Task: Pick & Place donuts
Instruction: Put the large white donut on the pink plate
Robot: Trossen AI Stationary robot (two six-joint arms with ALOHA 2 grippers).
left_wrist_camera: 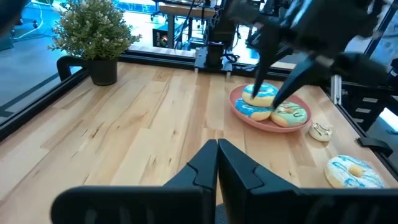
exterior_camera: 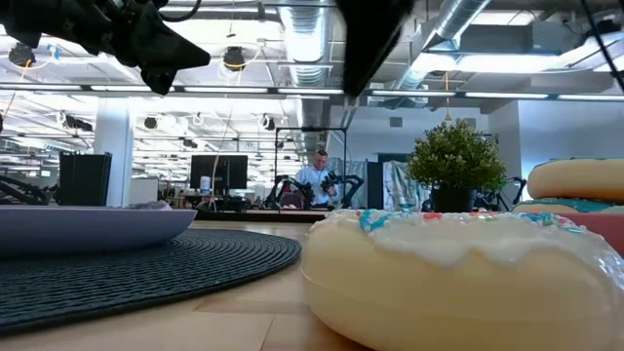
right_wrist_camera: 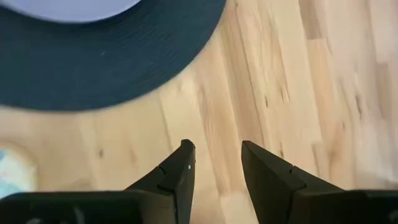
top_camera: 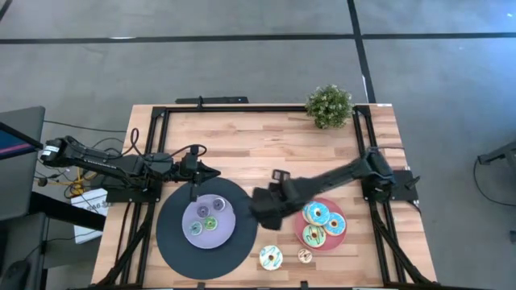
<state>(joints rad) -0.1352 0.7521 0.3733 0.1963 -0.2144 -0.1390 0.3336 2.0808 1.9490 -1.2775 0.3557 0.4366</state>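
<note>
1. The left gripper (top_camera: 211, 171) is seen just off the far rim of the black disc (top_camera: 173, 242), above the surface (top_camera: 258, 145); its fingers (left_wrist_camera: 208, 163) are pressed together with nothing between them.
2. A lavender plate (top_camera: 224, 208) is found at the centre of the black disc, and four small donuts (top_camera: 209, 223) are lying on it, two purple, one green and one blue.
3. The right gripper (top_camera: 260, 211) is seen just past the right rim of the black disc, between the disc and a pink plate (top_camera: 322, 242); its fingers (right_wrist_camera: 179, 174) are parted and nothing is grasped between them, only bare wood being seen in the gap.
4. A white donut with blue icing (top_camera: 271, 258) is lying on the bare wood, to the right of the black disc and near the front edge of the surface.
5. A small pale donut (top_camera: 305, 256) is lying just to the right of that white one, well to the right of the black disc.
6. Four larger donuts are resting on the pink plate, further right of the black disc: three blue-iced donuts (top_camera: 317, 213), one on top of another, and a green-iced donut (top_camera: 314, 236) in front of them.
7. A small potted plant (top_camera: 329, 105) is standing at the far right corner of the surface, well beyond the black disc.
</note>
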